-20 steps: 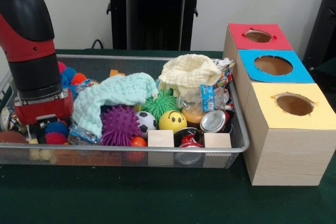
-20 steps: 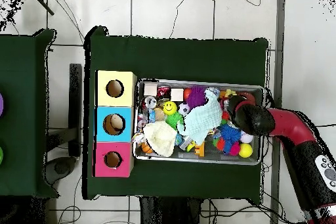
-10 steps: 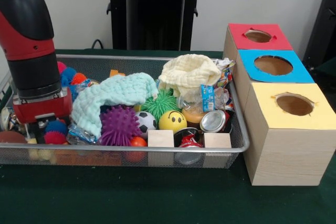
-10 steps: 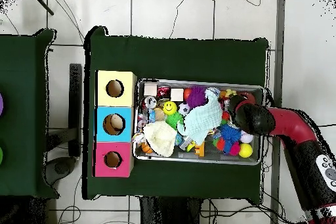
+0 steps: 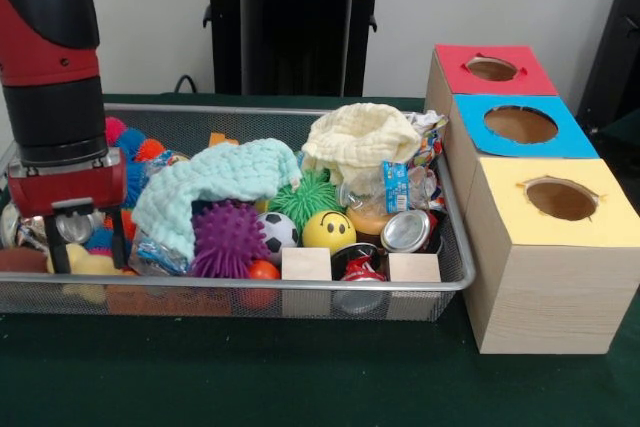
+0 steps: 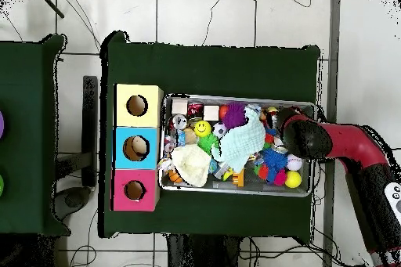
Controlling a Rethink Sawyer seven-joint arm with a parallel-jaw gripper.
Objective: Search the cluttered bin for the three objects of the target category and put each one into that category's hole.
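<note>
Front view shows the gripper (image 5: 83, 244) hanging over the end of the mesh bin (image 5: 250, 288) farthest from the sorting box (image 5: 545, 247), its 2 dark fingers (image 5: 54, 247) set a moderate gap apart. A yellow object (image 5: 90, 265) sits low between them; whether it is gripped or merely lies there cannot be told. This placement suggests a pick attempt in the ball cluster at that end. The target category is not identifiable from the scene, so the 3 target objects cannot be located with certainty. The bin holds a purple spiky ball (image 5: 228, 238), a green spiky ball (image 5: 305, 197), a smiley ball (image 5: 329, 231), a soccer ball (image 5: 278, 232), 2 wooden blocks (image 5: 306, 264), crushed cans (image 5: 406, 231), a teal cloth (image 5: 215, 182) and a cream cloth (image 5: 360, 144). The box carries 3 holes, under red, blue and yellow tops; their contents are not discernible.
</note>
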